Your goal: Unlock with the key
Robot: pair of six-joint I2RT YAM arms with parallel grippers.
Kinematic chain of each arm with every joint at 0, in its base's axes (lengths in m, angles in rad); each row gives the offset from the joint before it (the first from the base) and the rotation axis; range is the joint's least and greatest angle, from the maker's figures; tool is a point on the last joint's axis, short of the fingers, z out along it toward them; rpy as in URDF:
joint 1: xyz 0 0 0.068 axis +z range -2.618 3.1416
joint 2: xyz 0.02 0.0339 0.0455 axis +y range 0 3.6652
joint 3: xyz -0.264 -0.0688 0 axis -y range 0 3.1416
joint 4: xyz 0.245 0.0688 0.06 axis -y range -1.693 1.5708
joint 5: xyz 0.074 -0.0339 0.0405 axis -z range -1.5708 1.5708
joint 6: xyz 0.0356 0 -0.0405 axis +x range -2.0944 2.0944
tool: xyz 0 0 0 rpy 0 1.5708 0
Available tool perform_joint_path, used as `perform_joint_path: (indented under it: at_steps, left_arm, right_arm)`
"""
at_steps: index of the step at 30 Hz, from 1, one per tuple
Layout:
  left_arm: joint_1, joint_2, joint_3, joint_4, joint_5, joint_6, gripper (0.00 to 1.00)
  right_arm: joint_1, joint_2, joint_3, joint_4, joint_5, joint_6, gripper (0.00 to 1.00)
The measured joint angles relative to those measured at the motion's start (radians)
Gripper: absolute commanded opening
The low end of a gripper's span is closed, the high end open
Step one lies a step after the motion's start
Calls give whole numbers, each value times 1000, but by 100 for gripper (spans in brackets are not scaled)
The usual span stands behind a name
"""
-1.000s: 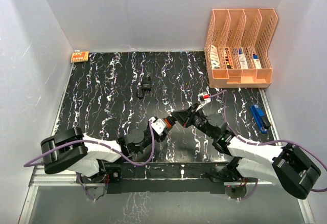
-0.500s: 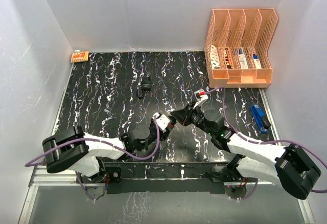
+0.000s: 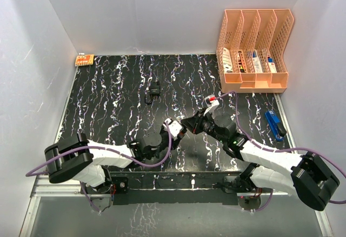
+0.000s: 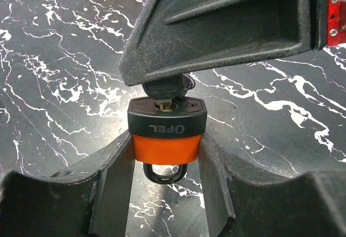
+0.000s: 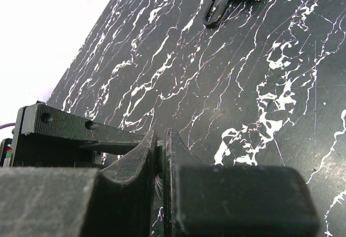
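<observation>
The left gripper point(image 4: 165, 158) has its jaws part-spread, clamping the orange-and-black padlock point(image 4: 166, 120) between them, shackle pointing back toward the wrist. The right gripper point(image 5: 161, 147) has its jaws pressed together on the key point(image 4: 164, 88), which sits in the keyhole just ahead of the left jaws.

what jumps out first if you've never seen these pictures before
The orange-and-black padlock near the front centre, clamped in the left end effector, grabs the eye first, with the key pinched by the right end effector sitting in its keyhole. After that, the peach file organizer at the back right corner and a second lock lying alone farther back stand out.
</observation>
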Motion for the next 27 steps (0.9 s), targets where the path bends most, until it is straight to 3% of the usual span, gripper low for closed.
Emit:
perform_joint_path:
  at_steps: [27]
  left_arm:
    - [0, -47, 22, -105, -30, -24, 0]
  right_arm:
    - [1, 16, 0, 16, 24, 64, 0]
